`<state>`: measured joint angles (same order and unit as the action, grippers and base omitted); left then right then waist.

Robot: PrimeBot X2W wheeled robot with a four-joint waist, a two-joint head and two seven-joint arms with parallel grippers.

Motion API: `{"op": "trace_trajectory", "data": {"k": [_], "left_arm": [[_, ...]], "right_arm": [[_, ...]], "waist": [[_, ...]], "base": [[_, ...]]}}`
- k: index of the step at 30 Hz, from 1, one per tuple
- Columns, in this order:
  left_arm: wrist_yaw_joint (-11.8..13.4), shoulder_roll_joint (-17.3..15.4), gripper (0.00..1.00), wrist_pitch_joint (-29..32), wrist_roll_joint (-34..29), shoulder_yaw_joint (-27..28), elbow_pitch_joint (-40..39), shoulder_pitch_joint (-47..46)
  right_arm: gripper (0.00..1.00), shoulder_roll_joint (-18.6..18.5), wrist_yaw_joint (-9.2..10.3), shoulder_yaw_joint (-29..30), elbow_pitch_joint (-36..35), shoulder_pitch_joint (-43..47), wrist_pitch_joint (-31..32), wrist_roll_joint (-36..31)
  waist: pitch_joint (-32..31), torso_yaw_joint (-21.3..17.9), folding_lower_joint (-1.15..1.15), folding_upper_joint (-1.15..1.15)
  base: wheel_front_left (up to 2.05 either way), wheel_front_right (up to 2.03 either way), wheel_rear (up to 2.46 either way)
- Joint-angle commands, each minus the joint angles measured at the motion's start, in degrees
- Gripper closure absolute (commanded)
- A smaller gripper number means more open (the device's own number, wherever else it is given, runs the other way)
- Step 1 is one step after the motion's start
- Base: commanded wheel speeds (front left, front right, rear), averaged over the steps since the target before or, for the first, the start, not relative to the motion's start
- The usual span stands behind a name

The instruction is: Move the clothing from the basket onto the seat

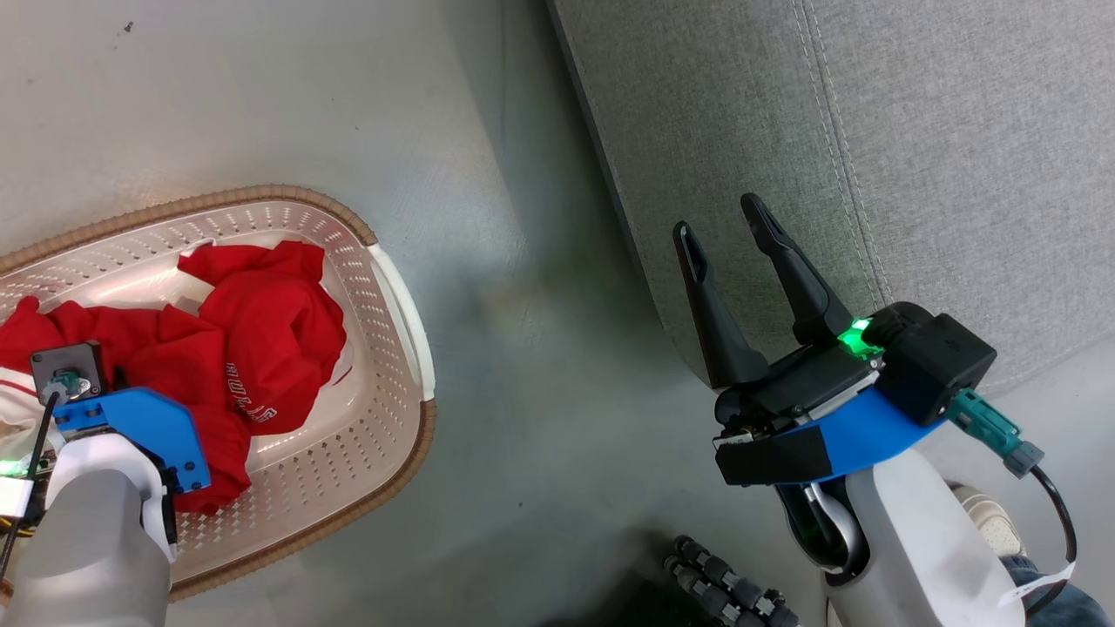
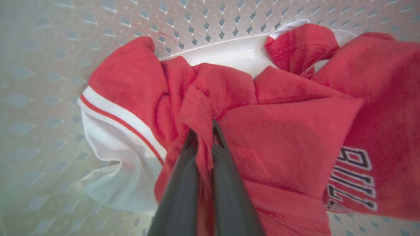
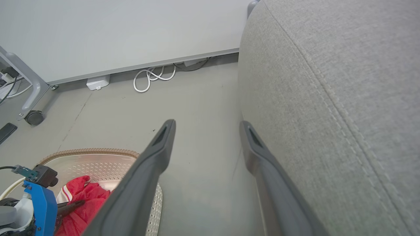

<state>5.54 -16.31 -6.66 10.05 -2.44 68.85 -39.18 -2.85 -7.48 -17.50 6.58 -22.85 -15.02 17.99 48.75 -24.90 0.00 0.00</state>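
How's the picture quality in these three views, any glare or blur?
Head view: sharp, with glare on the basket wall. Left wrist view: the left gripper fingers are out of focus, the clothing soft, the basket floor glossy. Right wrist view: evenly lit, the seat weave crisp, the right gripper blurring near the lens.

Bare floor (image 1: 523, 366) separated basket (image 1: 396, 287) and seat (image 1: 915, 131).
The basket's raised rim and the seat's edge bounded that gap.

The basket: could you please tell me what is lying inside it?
Inside the basket lies the crumpled red clothing, with the left gripper shut on a fold. The smooth bottom shows around it; anything beneath the heap is covered.
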Motion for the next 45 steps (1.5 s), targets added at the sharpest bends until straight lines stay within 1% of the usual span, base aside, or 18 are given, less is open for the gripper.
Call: {"op": "trace_trajectory", "data": {"k": [1, 8, 15, 24, 32, 39, 40, 42, 45], "left_arm": [[-0.1, -0.2, 1.00, -0.3, 0.3, -0.1, 0.4, -1.0], [-1.0, -0.1, 1.00, -1.2, 1.0, -0.6, 1.8, -1.3], [-2.9, -0.8, 1.00, -1.7, 2.0, -0.7, 2.9, -2.1], [-5.0, 1.3, 1.00, -2.9, 3.0, -1.4, 3.9, -3.1], [-8.3, 4.0, 1.00, -5.0, 4.1, -2.2, 4.5, -1.4], [-11.2, 6.6, 1.00, -7.0, 1.4, -6.7, 4.7, 1.3], [-11.6, 7.1, 1.00, -7.3, 1.5, -7.1, 4.7, 1.7], [-11.8, 9.4, 1.00, -7.7, 1.1, -8.0, 4.7, 2.4], [-12.0, 11.3, 1.00, -8.2, 0.9, -9.2, 3.9, 3.6]], "right_arm": [[0.00, -0.1, -0.03, 0.1, 0.1, -0.7, -0.2, 0.4], [0.00, -0.1, -0.03, 0.3, 0.3, -1.1, -0.2, 0.3], [0.00, -0.1, -0.03, 0.4, 0.6, -1.4, -0.2, -0.1], [0.00, -0.1, -0.03, 1.1, 1.3, -1.8, -0.2, -1.8], [0.00, -0.1, -0.03, 1.9, 3.1, -0.6, -0.2, -3.9], [0.00, -0.1, -0.03, 2.5, 5.7, 1.9, -0.2, -5.9], [0.00, -0.1, -0.03, 2.6, 6.1, 2.2, -0.2, -6.3], [0.00, -0.1, -0.03, 2.7, 6.9, 3.2, -0.2, -6.9], [0.00, -0.1, -0.03, 2.9, 8.0, 4.6, -0.2, -7.7]], "waist": [[0.0, 0.1, 0.00, 0.00], [-0.2, 0.5, 0.00, 0.00], [-0.6, 1.1, 0.00, 0.00], [-4.3, 3.4, 0.00, 0.00], [-11.5, 6.5, 0.00, 0.00], [-19.9, 9.5, 0.00, 0.00], [-21.2, 10.0, 0.00, 0.00], [-24.1, 10.9, 0.00, 0.00], [-28.0, 12.2, 0.00, 0.00]], "base": [[0.00, 0.00, 0.00], [0.00, 0.00, 0.00], [0.00, 0.00, 0.00], [0.00, 0.00, 0.00], [0.00, 0.00, 0.00], [0.00, 0.00, 0.00], [0.00, 0.00, 0.00], [0.00, 0.00, 0.00], [0.00, 0.00, 0.00]]}}
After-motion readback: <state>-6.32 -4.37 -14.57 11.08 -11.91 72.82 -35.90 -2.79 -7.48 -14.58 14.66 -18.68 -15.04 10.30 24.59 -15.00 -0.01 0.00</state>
